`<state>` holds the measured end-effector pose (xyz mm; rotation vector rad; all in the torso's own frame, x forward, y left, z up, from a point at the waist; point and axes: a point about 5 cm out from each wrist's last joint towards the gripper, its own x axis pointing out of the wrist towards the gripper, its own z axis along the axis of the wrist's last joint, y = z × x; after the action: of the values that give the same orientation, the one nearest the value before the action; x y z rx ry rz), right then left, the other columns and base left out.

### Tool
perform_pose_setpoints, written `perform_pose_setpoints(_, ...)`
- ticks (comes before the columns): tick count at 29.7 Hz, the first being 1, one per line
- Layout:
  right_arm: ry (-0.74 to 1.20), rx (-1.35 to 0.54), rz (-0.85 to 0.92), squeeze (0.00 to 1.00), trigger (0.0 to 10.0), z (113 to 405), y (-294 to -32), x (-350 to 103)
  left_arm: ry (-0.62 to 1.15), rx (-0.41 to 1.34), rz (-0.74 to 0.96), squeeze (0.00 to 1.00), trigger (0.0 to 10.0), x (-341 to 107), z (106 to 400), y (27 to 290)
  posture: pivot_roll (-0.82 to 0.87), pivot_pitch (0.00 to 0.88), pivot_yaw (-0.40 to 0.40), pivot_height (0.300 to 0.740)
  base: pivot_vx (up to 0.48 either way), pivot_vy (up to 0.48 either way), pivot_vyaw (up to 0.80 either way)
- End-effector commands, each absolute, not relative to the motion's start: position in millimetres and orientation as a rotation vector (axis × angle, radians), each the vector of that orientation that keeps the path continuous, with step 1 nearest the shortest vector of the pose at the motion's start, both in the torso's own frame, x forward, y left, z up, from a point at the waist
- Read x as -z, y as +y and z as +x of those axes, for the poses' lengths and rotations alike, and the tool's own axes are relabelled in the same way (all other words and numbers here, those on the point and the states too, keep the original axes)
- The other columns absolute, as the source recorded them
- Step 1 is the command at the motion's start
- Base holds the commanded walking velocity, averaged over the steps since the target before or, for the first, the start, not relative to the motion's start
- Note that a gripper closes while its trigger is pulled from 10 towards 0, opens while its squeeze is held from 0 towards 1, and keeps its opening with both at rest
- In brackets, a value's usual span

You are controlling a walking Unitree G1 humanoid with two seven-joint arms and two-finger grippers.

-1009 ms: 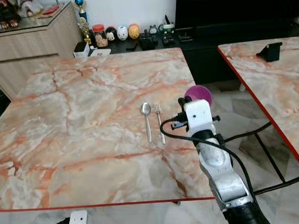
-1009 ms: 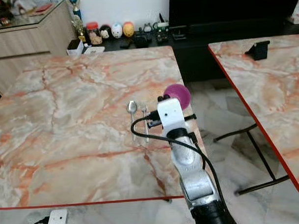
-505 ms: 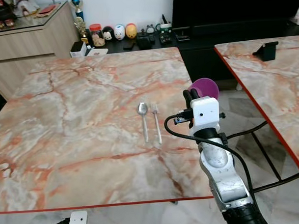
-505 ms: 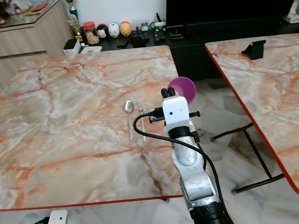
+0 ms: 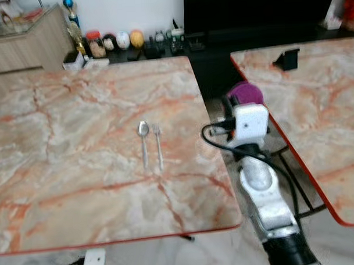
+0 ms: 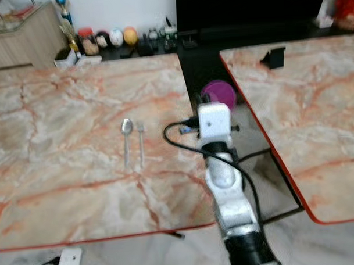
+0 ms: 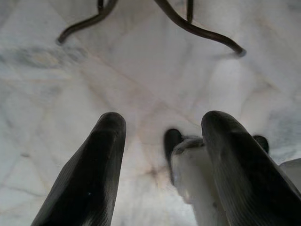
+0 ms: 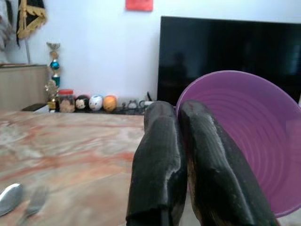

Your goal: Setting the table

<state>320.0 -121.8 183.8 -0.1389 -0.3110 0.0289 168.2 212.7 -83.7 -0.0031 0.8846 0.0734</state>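
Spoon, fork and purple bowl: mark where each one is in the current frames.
spoon [image 5: 143,143], left eye view, on its handle just below the bowl end.
fork [image 5: 158,149], left eye view, on the middle of its handle.
purple bowl [image 8: 256,141], right wrist view, on its ribbed inner wall.

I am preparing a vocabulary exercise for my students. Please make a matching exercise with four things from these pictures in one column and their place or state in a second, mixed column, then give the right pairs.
Things:
1. spoon
2. fork
3. purple bowl
4. left gripper

Places or states:
A. held in the right gripper, past the table's right edge
B. jaws apart, over the pale floor
C. on the marble table, right of its neighbour
D. on the marble table, left of its neighbour

Pairs: 1-D, 2-C, 3-A, 4-B
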Motion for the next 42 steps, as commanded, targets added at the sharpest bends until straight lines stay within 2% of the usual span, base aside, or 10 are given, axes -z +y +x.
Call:
perform_pose_setpoints(1,-0.337,-0.063,-0.127,0.0,10.0,320.5,-112.3,-189.9,0.913,-0.085,0.008,0.0,10.0,85.9,161.0,219.0,-0.11,0.0,0.055,0.74,0.0,-0.251,0.0)
perform_pose_setpoints(42,-0.3,-0.056,-0.164,0.0,10.0,325.6,-121.1,-187.8,0.921,-0.08,0.005,0.0,10.0,86.0,160.9,219.7,-0.11,0.0,0.06,0.74,0.0,-0.299,0.0)
